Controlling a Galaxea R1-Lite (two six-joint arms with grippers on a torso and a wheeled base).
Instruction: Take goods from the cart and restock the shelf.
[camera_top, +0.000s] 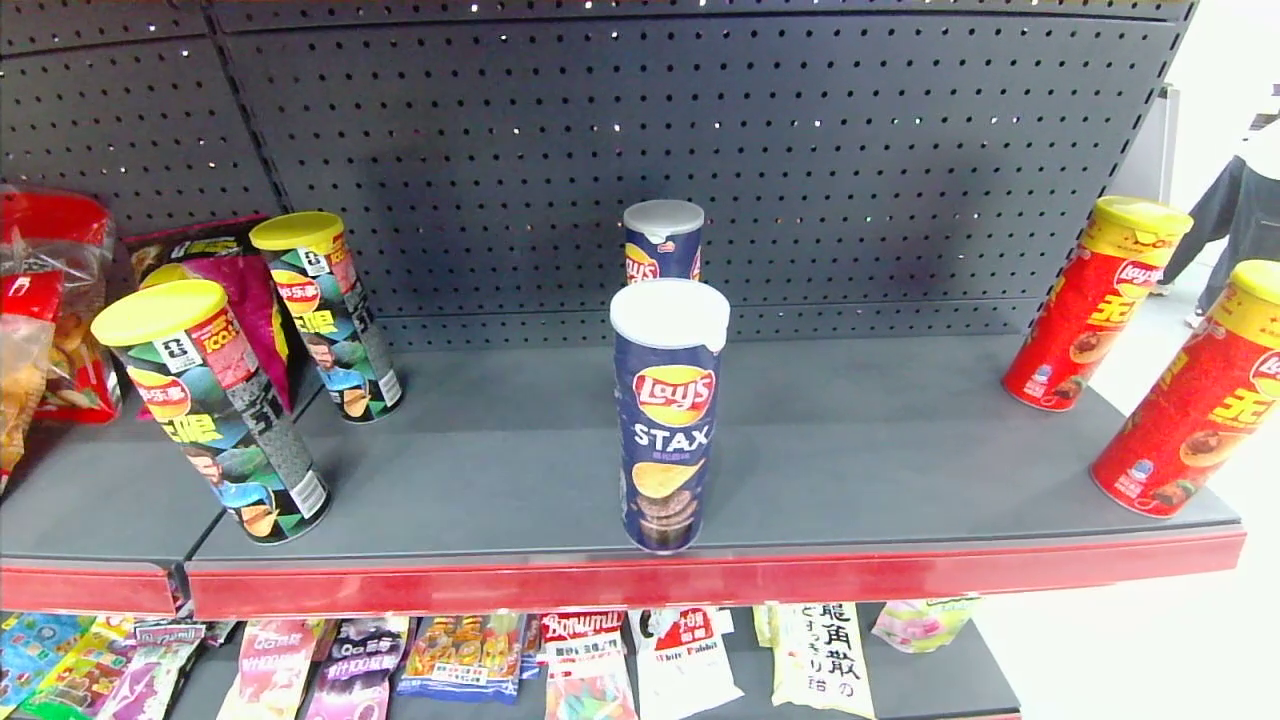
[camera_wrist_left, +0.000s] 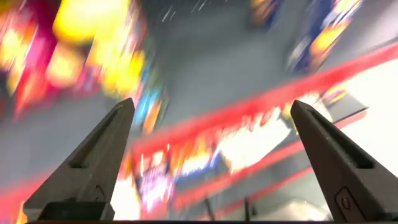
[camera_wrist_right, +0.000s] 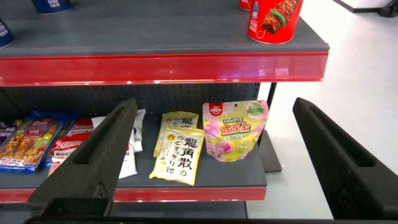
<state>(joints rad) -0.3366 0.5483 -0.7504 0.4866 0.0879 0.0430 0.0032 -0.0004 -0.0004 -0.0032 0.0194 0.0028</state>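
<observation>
Near the shelf (camera_top: 860, 450) lip, the blue can (camera_top: 667, 420) may topple if the left claw (camera_wrist_left: 212, 104) or right claw (camera_wrist_right: 216, 102), both released, clips it.

The shelf board (camera_top: 860, 450) across mid-frame looks matt and smooth, its red front strip (camera_top: 700, 580) glossy, the back panel (camera_top: 800, 150) above dull perforated metal. The centre blue can (camera_top: 665, 440) wears a shiny printed wrap under a pale plastic lid (camera_top: 668, 312); packets (camera_top: 465, 655) along the bottom edge are glossy film.

Two blue cans (camera_top: 668, 420), two red (camera_top: 1095, 305), two teal (camera_top: 215, 410).
</observation>
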